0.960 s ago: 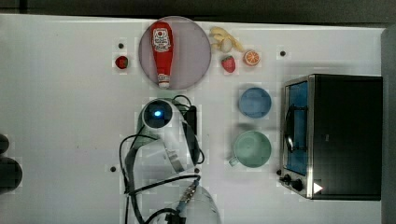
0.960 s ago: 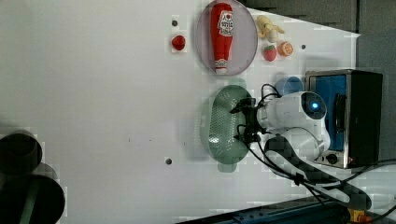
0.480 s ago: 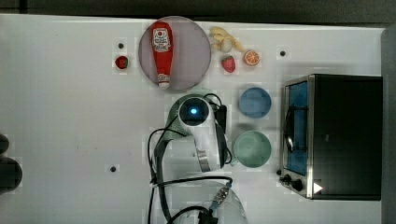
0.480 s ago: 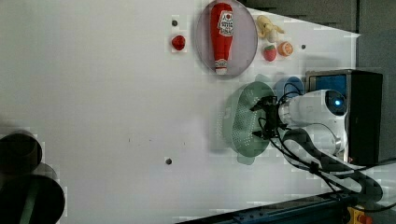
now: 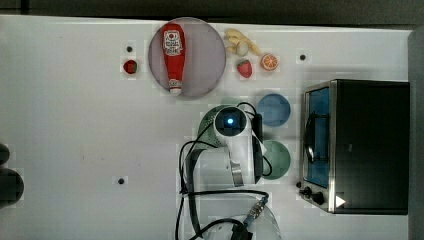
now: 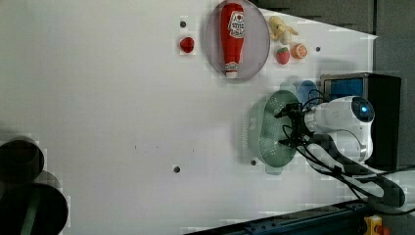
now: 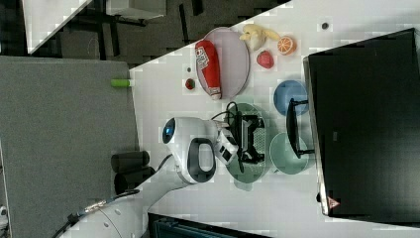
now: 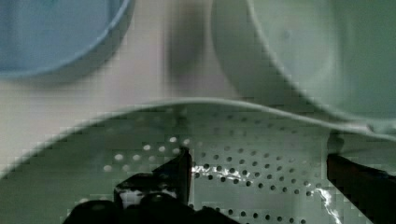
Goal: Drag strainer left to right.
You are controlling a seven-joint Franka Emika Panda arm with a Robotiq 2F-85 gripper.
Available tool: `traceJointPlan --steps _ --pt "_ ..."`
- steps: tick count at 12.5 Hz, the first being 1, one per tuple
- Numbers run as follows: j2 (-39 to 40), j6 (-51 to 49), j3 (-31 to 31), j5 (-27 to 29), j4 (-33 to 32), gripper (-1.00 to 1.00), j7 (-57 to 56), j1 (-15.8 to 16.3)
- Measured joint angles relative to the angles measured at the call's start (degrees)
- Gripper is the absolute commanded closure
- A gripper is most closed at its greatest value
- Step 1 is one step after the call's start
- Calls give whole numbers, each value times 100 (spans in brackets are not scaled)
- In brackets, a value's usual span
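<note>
On the white table point(image 5: 75, 125), my open gripper point(image 8: 259, 175) sat inside the strainer point(image 6: 266, 129), blue bowl point(image 5: 274, 109) at one o'clock, pushing rather than gripping.

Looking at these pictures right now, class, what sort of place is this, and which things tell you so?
Probably a robot lab set up as a play kitchen: a white table with a toaster oven, a ketchup bottle on a plate, toy fruit such as a strawberry, and a robot arm over a strainer.
</note>
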Motion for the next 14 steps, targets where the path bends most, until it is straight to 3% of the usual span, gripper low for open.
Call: traceJointPlan --steps 5,8,11,14 --pt "-90 -14 -31 -3 0 -100 -106 -32" --pt "-624 -151 317 151 -190 -100 -915 -168" --pt "-1970 -996 506 829 -235 -100 -1989 -11" --pt "-3578 -2697 548 1696 22 -100 -3063 99"
